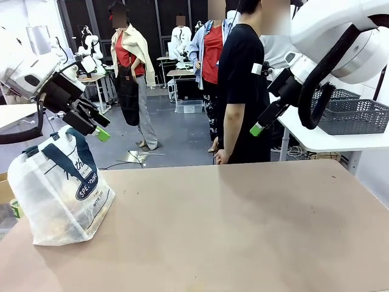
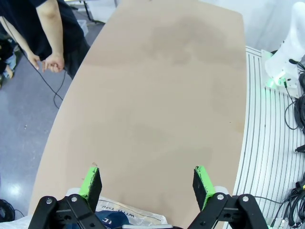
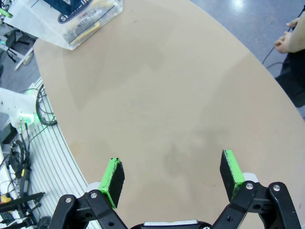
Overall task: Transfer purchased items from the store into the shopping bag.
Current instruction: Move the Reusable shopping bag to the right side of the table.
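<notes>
The shopping bag (image 1: 61, 191), whitish translucent plastic with navy straps and a navy oval logo, stands on the table's left end. Brownish and yellow goods show dimly through its wall, and their kinds cannot be told. My left gripper (image 1: 100, 128) hangs open just above the bag's top, nothing between its fingers; in the left wrist view the gripper (image 2: 148, 183) looks over bare table, with only part of the bag's front at the bottom edge. High at the right my right gripper (image 1: 262, 121) is open and empty. In the right wrist view that gripper (image 3: 172, 174) hovers over bare table, the bag (image 3: 76, 19) far off.
A person in a black shirt (image 1: 243, 91) stands at the table's far side, one hand (image 2: 51, 62) holding a cable. A dark grey mesh basket (image 1: 352, 115) sits on a white side table at the right. The brown tabletop (image 1: 243, 225) is bare apart from the bag.
</notes>
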### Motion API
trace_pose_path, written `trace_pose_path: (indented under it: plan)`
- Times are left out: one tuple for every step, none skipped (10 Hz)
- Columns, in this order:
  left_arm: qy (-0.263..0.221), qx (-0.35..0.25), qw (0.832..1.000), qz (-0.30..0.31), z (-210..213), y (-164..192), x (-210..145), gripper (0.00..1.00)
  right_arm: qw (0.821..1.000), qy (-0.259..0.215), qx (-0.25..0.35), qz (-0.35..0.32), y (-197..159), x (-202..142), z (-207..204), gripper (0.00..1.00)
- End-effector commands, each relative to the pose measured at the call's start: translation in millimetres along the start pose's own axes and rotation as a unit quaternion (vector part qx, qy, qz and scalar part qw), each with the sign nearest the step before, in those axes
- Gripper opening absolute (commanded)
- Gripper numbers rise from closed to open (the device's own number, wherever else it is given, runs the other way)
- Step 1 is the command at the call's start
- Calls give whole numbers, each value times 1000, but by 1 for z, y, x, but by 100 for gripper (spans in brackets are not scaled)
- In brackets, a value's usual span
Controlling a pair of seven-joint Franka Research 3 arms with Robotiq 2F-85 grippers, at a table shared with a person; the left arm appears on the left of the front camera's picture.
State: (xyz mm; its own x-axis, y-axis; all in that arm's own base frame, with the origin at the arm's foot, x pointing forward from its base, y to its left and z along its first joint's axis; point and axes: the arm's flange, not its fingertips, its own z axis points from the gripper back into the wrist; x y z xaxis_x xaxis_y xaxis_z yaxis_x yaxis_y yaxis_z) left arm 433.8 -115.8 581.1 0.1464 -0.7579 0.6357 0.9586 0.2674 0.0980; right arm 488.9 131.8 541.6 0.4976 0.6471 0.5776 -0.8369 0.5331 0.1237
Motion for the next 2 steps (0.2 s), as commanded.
trace_pose_path:
  plan:
    - [-10, -6, 1000, -7, 3, 2, -1, 100, 1000, 9, 0, -7, -1, 3, 1, 100]
    - [-10, -6, 1000, -7, 3, 2, -1, 100, 1000, 9, 0, -7, -1, 3, 1, 100]
